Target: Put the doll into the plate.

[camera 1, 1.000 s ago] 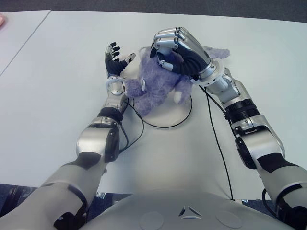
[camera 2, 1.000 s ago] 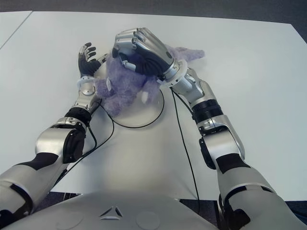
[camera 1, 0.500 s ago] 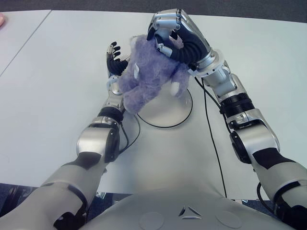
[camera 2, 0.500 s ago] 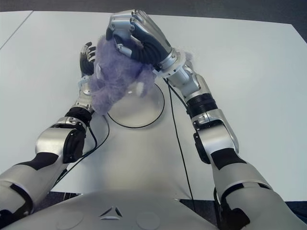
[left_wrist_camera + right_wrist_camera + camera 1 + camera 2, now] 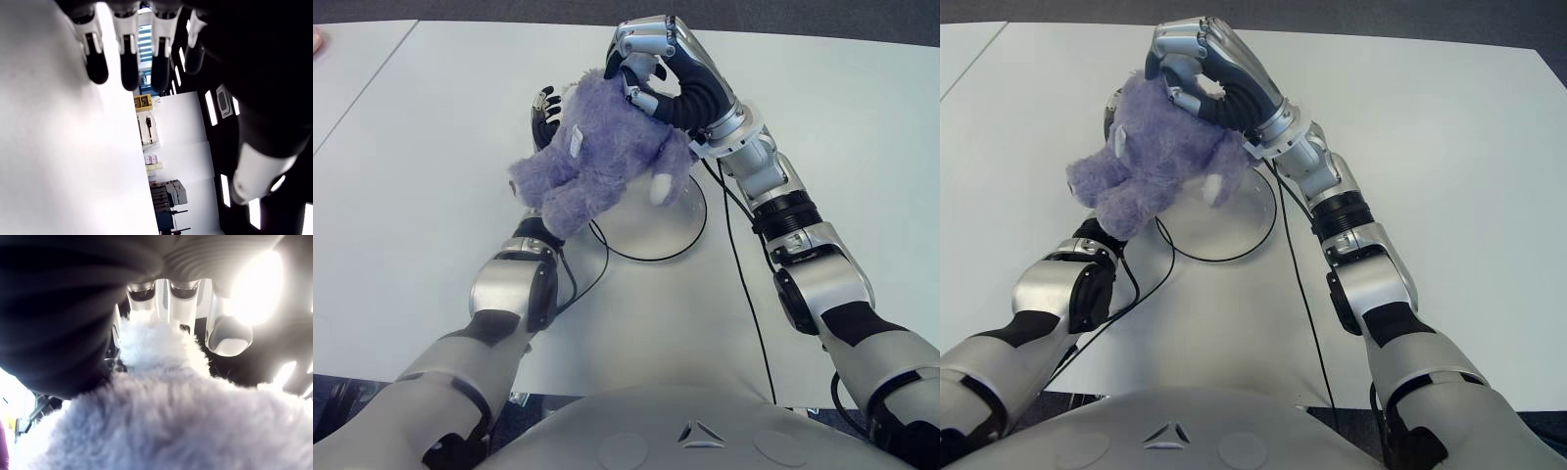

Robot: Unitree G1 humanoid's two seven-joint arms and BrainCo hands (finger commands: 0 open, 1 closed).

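Note:
A fluffy purple doll (image 5: 597, 157) hangs in the air, with my right hand (image 5: 651, 64) shut on its upper part; the right wrist view shows the fingers (image 5: 168, 298) curled into its fur (image 5: 166, 421). It is above the left rim of the white round plate (image 5: 661, 230), which lies on the table under it, partly hidden. My left hand (image 5: 544, 110) shows just behind the doll on its left, fingers (image 5: 128, 54) spread and holding nothing.
The white table (image 5: 431, 176) stretches all around. Black cables (image 5: 736, 255) run from my wrists across the table beside the plate. A second table edge (image 5: 352, 69) shows at the far left.
My right hand has lifted the doll off the plate and carried it up and to the left; it now covers most of the left hand. The left arm has stayed put.

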